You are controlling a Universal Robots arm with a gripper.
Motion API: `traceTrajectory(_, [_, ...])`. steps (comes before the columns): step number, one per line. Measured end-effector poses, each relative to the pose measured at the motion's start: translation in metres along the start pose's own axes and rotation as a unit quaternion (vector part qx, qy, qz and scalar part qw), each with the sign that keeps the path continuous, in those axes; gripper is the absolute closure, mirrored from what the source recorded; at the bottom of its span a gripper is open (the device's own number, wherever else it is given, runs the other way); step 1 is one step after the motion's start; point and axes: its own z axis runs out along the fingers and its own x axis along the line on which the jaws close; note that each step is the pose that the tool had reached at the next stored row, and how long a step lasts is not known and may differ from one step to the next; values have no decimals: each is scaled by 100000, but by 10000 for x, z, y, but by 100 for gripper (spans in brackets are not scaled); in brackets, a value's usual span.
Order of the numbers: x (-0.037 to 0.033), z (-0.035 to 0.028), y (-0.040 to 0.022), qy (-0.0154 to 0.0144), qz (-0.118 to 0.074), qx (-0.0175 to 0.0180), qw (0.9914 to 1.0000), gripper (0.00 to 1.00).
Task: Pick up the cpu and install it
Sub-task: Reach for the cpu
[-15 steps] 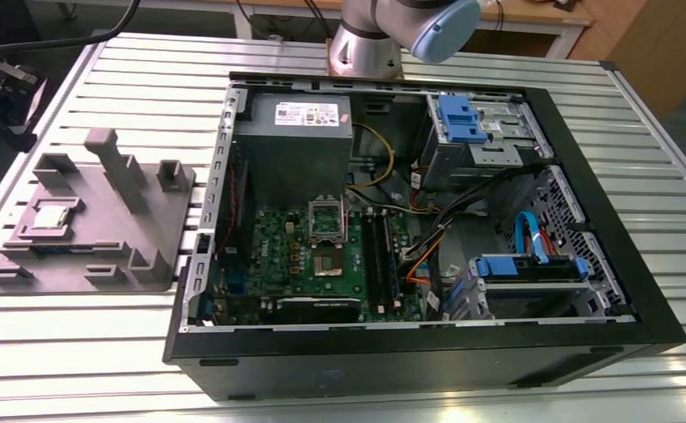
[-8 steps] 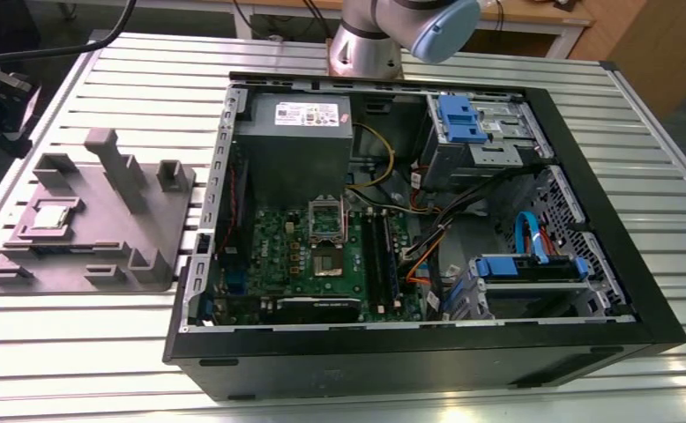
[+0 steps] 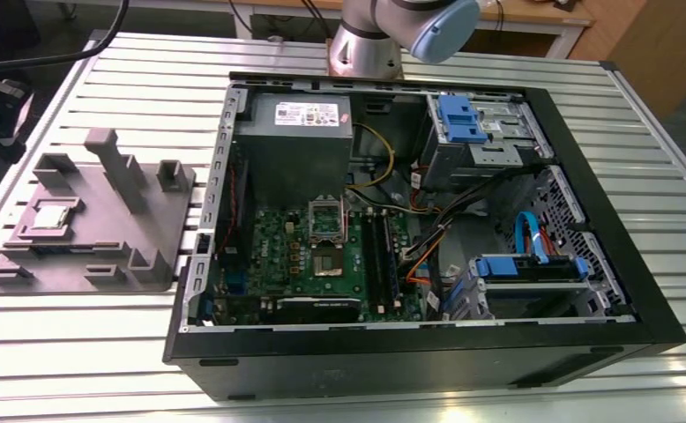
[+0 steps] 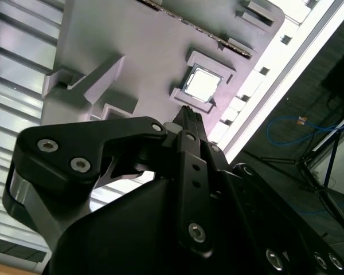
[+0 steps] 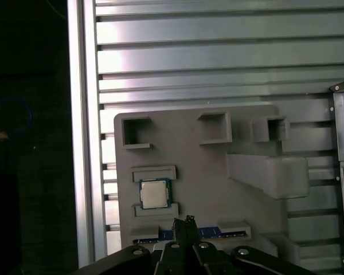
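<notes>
Ribbed aluminium slats make up the bench (image 3: 85, 370), pale and glossy; a matte grey plastic tray (image 3: 96, 260) with raised blocks lies at the exterior view's left, beside an open black computer case (image 3: 437, 357); the cpu (image 5: 155, 193), a flat silver square, sits in a tray pocket; the gripper (image 5: 186, 220) hangs near it, dark fingers pressed together, holding nothing.

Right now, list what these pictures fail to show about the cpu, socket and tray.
Socket, exterior view: too small to tell whether it is empty.
cpu, exterior view: orientation marks too small.
Grey tray, second wrist view: near part hidden behind the gripper.
Blue strip, first wrist view: middle hidden by the fingers.
</notes>
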Motion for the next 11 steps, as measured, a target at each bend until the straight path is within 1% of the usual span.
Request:
traceTrajectory(3, [20, 42, -8, 8, 7, 4, 100000, 90])
traceTrajectory(11, [23, 46, -8, 10, 8, 6, 100000, 90])
